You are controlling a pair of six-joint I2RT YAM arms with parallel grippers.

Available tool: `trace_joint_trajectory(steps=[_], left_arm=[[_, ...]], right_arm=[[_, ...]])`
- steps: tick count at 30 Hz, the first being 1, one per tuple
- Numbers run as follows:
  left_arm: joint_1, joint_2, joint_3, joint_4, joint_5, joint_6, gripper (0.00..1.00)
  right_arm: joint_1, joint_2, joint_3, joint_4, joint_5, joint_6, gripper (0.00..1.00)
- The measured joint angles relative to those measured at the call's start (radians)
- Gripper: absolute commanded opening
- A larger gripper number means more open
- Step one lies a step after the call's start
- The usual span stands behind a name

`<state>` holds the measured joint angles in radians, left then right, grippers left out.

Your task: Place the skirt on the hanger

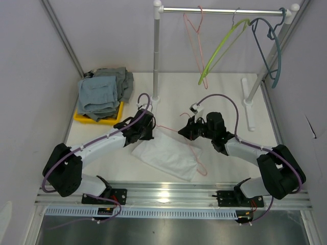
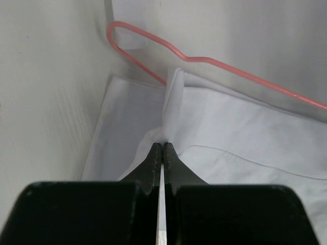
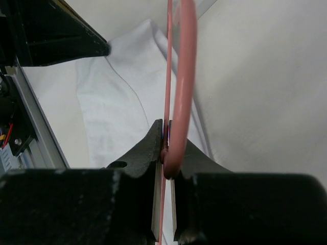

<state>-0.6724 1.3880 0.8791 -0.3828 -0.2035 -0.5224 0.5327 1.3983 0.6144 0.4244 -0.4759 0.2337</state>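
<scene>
A white skirt (image 1: 166, 153) lies flat on the table between the arms; it also shows in the left wrist view (image 2: 240, 138) and the right wrist view (image 3: 112, 97). My left gripper (image 1: 148, 127) is shut on a pinched fold of the skirt's edge (image 2: 171, 102). A pink wire hanger (image 1: 194, 148) lies partly over the skirt; in the left wrist view the hanger (image 2: 214, 61) runs just beyond the skirt's edge. My right gripper (image 1: 188, 128) is shut on the pink hanger (image 3: 181, 76), whose wire sits between the fingertips.
A yellow tray (image 1: 82, 117) with grey-blue clothes (image 1: 104, 92) stands at the back left. A white rack (image 1: 157, 56) at the back holds a pink hanger (image 1: 194, 35), a green hanger (image 1: 222, 48) and a teal hanger (image 1: 271, 48). The rack's feet (image 1: 249, 102) rest on the table.
</scene>
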Motion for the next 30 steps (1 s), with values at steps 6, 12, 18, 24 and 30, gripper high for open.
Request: trace_joint_trajectory(steps=[6, 12, 18, 24, 30], left_arm=[[-0.002, 0.019, 0.035, -0.026, -0.013, 0.000, 0.00], [0.001, 0.102, 0.065, -0.039, -0.038, 0.000, 0.00], [0.008, 0.152, 0.082, -0.047, -0.056, 0.000, 0.00], [0.014, 0.176, 0.114, -0.047, -0.057, 0.000, 0.00], [0.021, 0.206, 0.140, -0.047, -0.060, -0.001, 0.00]], right_arm=[[0.032, 0.002, 0.000, 0.000, -0.003, -0.002, 0.00], [0.053, -0.023, -0.002, -0.008, 0.027, -0.001, 0.00], [0.060, -0.048, -0.003, -0.007, 0.035, 0.002, 0.00], [0.068, -0.048, -0.003, -0.008, 0.042, 0.001, 0.00], [0.077, -0.048, -0.012, -0.011, 0.040, -0.011, 0.00]])
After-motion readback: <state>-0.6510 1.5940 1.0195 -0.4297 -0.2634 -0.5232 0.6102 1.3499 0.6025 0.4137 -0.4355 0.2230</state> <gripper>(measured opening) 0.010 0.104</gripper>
